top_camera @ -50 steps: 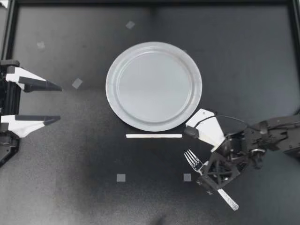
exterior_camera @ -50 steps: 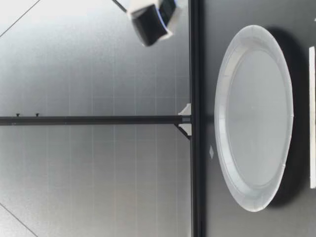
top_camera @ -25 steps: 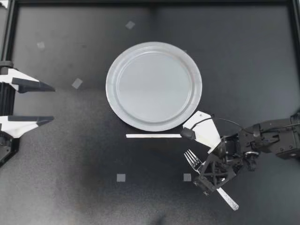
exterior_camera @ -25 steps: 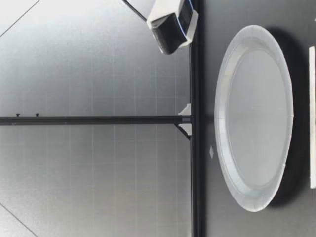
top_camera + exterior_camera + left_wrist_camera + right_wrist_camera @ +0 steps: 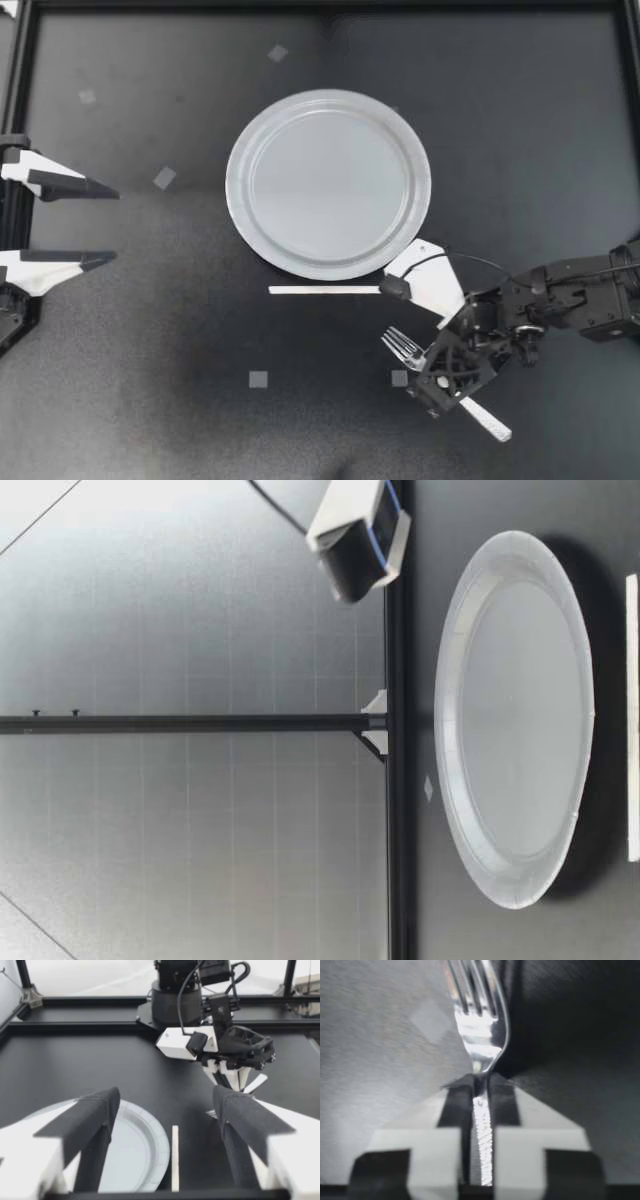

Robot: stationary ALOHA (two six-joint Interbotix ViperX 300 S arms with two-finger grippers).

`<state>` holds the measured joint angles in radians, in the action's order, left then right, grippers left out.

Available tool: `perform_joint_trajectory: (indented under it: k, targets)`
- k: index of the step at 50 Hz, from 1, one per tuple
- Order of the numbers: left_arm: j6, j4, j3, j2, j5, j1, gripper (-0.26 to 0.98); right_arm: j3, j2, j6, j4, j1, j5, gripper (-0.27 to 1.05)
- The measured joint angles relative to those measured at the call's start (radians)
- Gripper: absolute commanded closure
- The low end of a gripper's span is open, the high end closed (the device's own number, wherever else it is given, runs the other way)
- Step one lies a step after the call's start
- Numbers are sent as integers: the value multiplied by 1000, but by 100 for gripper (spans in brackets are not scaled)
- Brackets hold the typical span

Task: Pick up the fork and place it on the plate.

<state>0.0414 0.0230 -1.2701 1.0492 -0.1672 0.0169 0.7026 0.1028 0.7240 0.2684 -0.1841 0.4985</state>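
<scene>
On table (image 5: pixel 150 400), one plate (image 5: pixel 233 185), one fork (image 5: pixel 403 347) pinched in right hand (image 5: pixel 432 372), left hand (image 5: pixel 117 224) agape

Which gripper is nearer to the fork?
Right. The right gripper is shut on the fork by its handle; the left gripper is open at the table's left edge, far from it.

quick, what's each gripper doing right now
Left gripper: open, holding nothing.
Right gripper: shut on the fork.
</scene>
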Motion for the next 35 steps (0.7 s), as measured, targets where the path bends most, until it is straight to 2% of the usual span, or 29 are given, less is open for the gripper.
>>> perform_joint_trajectory:
  k: [3, 9, 14, 19, 25, 35]
  targets:
    - [-5, 0, -5, 0, 0, 2, 9, -29, -6, -5, -9, 0, 0, 81]
    - [-15, 2, -15, 0, -18, 2, 9, -123, -58, -17, -91, 0, 3, 81]
    - [-18, 2, -32, -12, -106, 2, 9, -227, -155, -54, -229, 20, -2, 81]
    - [-23, 2, -43, -49, -227, 2, 9, -307, -252, -115, -413, 60, -75, 81]
    - [-35, 3, -26, -143, -348, 0, 9, -325, -308, -163, -583, 115, -279, 81]
    - [-58, 3, 74, -302, -368, 0, 10, -281, -233, -187, -678, 239, -681, 81]
